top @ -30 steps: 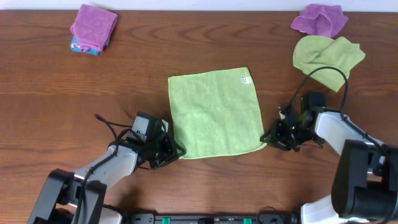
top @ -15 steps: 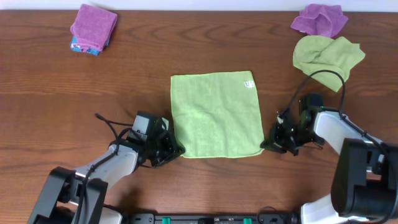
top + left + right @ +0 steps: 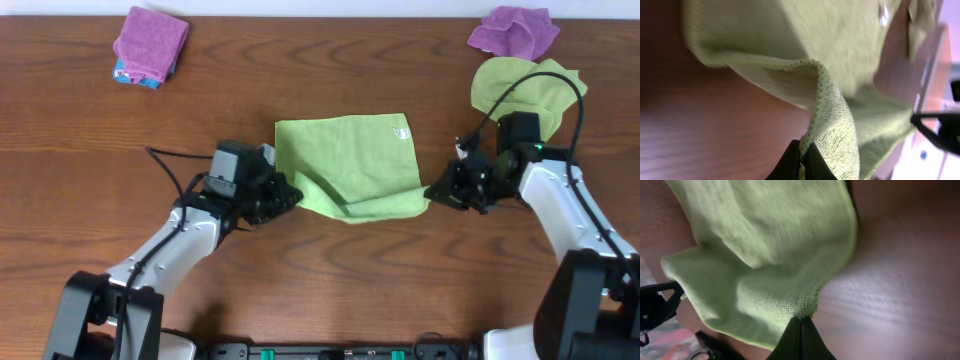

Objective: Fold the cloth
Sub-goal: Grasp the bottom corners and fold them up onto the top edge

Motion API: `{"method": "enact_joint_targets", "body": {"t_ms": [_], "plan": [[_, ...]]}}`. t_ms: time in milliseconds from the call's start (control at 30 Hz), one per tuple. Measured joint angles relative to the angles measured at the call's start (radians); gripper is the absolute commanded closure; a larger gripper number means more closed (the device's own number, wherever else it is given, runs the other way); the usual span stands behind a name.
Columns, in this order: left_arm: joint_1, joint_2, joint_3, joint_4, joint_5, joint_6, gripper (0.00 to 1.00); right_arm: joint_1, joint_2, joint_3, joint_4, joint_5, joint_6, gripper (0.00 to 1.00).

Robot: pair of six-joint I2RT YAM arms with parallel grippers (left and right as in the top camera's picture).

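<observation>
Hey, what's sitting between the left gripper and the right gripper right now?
Only the lime-green cloth: the overhead view shows it spanning from the left gripper to the right gripper, each shut on a near corner.

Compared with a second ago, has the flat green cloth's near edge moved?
Yes. The near edge of the cloth, held by the left gripper and right gripper, has moved away from the robot, toward the far edge of the table.

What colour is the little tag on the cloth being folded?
White. The tag sits at a corner of the lime-green cloth; the overhead view shows it best.
</observation>
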Motion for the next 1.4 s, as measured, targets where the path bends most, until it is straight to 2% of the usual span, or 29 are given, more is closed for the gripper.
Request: {"method": "enact_joint_targets", "body": {"t_ms": [200, 400, 867, 1100, 1400], "plan": [[0.080, 0.026, 0.003, 0.091, -0.065, 0.002, 0.94, 0.094, 0.010, 0.001, 0.189, 0.018, 0.066, 0.98], [0.089, 0.161, 0.076, 0.101, -0.071, 0.003, 0.94, 0.114, 0.124, 0.049, 0.263, 0.029, 0.120, 0.98], [0.142, 0.529, 0.546, 0.051, -0.020, 0.056, 0.94, 0.114, 0.428, 0.441, 0.273, 0.071, 0.190, 0.98], [0.156, 0.599, 0.642, 0.013, 0.017, 0.078, 0.94, 0.114, 0.478, 0.508, 0.261, 0.085, 0.195, 0.99], [0.156, 0.599, 0.653, -0.204, 0.076, 0.184, 0.94, 0.114, 0.478, 0.511, 0.102, 0.116, 0.193, 0.98]]}}
